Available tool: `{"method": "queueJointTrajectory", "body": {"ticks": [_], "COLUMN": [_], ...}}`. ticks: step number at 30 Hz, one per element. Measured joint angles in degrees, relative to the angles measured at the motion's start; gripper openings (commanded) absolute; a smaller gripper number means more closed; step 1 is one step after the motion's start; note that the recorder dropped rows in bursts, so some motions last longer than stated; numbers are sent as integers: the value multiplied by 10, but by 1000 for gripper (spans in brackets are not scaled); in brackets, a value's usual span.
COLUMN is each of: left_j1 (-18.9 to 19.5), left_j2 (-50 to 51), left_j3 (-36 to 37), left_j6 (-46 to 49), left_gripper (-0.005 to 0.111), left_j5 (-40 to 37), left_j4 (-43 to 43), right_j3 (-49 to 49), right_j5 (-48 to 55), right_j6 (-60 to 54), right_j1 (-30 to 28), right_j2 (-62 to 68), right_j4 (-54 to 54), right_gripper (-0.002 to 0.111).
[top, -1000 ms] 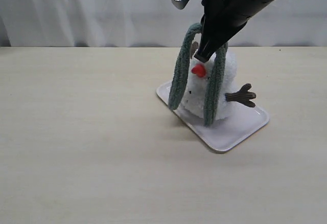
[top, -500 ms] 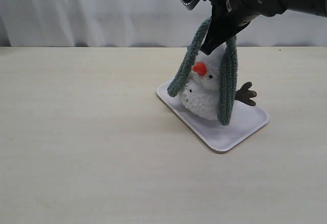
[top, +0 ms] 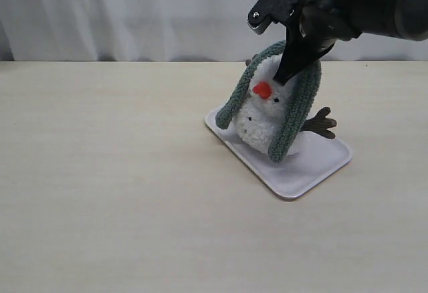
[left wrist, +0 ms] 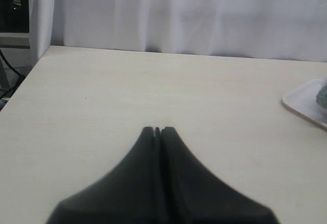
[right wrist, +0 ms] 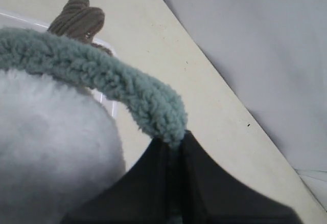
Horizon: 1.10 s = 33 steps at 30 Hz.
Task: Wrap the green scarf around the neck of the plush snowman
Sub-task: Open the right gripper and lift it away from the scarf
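Note:
The plush snowman [top: 264, 120] stands on a white tray [top: 314, 167], its orange nose facing front-left and one brown twig arm [top: 319, 124] sticking out right. The green scarf [top: 294, 116] arches over its head, one end hanging down each side of the face. My right gripper [top: 286, 72] is shut on the scarf's middle at the top of the head; in the right wrist view the scarf [right wrist: 97, 73] runs from the right gripper [right wrist: 174, 143] across the white plush [right wrist: 46, 137]. The neck is hidden by plush and scarf. My left gripper [left wrist: 158, 130] is shut, empty, over bare table.
A white curtain [top: 134, 12] backs the table's far edge. The tray's corner [left wrist: 306, 104] shows in the left wrist view, far from the left gripper. The table's left edge and a dark gap with cables [left wrist: 10, 83] show there too.
My right gripper has moved right and down with the scarf, lowering its loop from above the snowman's head onto the head. The hanging ends now drape closer to the body.

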<state>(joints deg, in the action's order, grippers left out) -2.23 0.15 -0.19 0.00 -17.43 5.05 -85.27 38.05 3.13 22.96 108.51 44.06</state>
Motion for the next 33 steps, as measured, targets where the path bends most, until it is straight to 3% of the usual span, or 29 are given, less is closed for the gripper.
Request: {"method": "queueJointTrajectory", "body": {"ticks": [3, 7, 9, 18, 23, 25, 29, 33], "left_j1": [0, 0, 0, 0, 0, 0, 0, 0], "left_j2": [0, 0, 0, 0, 0, 0, 0, 0], "left_j3": [0, 0, 0, 0, 0, 0, 0, 0], "left_j6": [0, 0, 0, 0, 0, 0, 0, 0], "left_gripper": [0, 0, 0, 0, 0, 0, 0, 0], "left_j5": [0, 0, 0, -1, -1, -1, -1, -1], "left_j4": [0, 0, 0, 0, 0, 0, 0, 0], "right_j3": [0, 0, 0, -56, -93, -94, -94, -94], "right_j5": [1, 5, 16, 100, 163, 181, 177, 155], "right_j6": [6, 20, 28, 36, 30, 3, -52, -56], "right_j1": [0, 0, 0, -5, -43, -57, -74, -89], "right_j2": [0, 1, 1, -4, -5, -5, -9, 7], "right_j4": [-2, -5, -8, -148, -238, -288, -368, -369], "right_gripper": [8, 38, 48, 47, 46, 41, 7, 4]}}
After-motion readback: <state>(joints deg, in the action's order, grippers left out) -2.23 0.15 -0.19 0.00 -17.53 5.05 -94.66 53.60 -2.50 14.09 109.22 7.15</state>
